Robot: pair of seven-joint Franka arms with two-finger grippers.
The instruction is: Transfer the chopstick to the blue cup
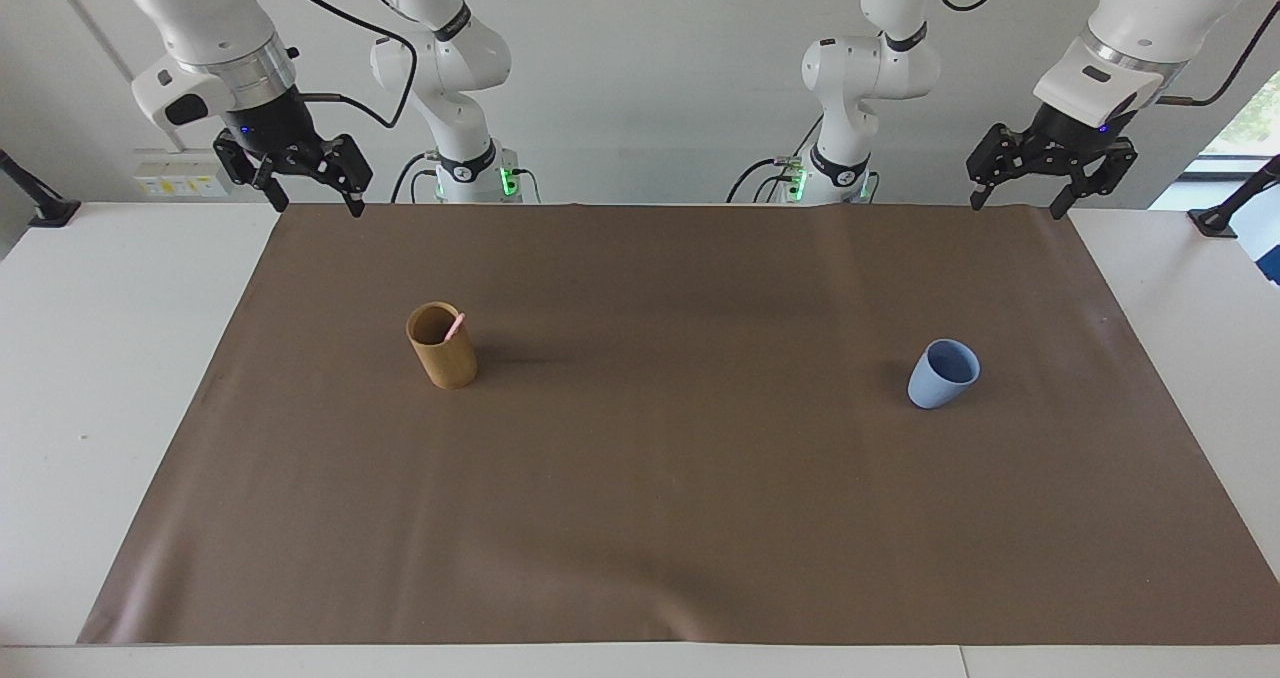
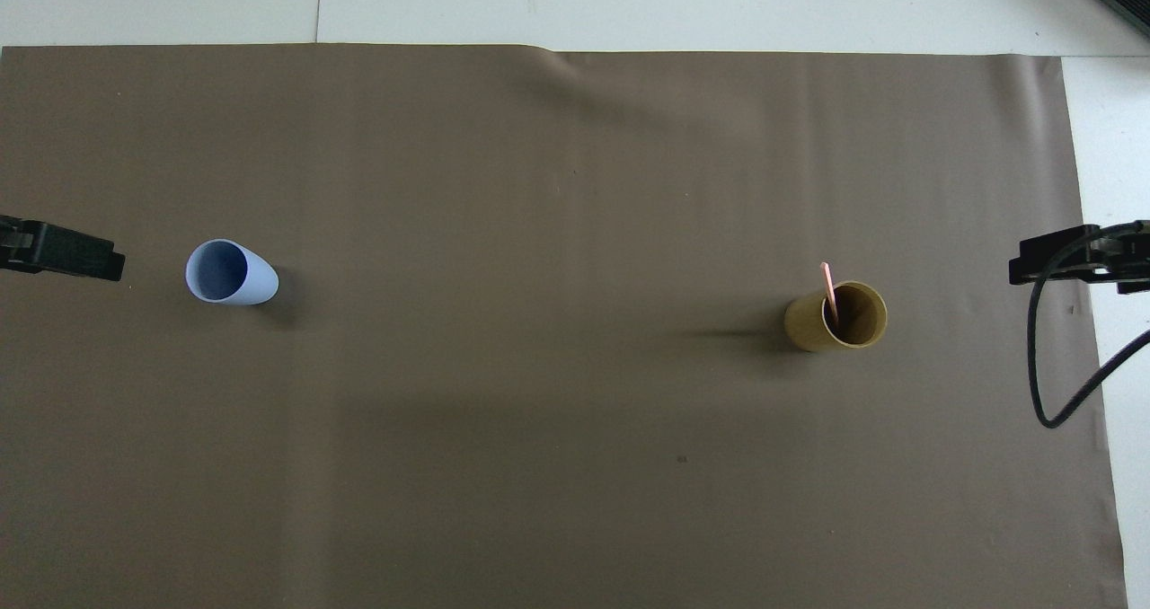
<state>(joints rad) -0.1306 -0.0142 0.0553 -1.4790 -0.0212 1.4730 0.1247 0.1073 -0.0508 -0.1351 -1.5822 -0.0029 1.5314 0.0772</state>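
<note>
The chopstick (image 1: 455, 326) is found standing tilted inside the tan cup (image 1: 441, 346), only its pink tip exposed above the rim. The cup is placed well apart from the right tool (image 1: 305, 186), out on the brown mat (image 1: 660, 478) toward the middle of the counter (image 1: 100, 358). The blue cup (image 1: 942, 373) is set upright and empty, well apart from the left tool (image 1: 1020, 190). Both tools are released, nothing grasped, and are held raised over the mat's robot-side edge. The chopstick is judged light, stiff, thin and likely slippery; a hold on the exposed tip, clear of the rim, is advised, with a straight lift so the cup is not toppled.
</note>
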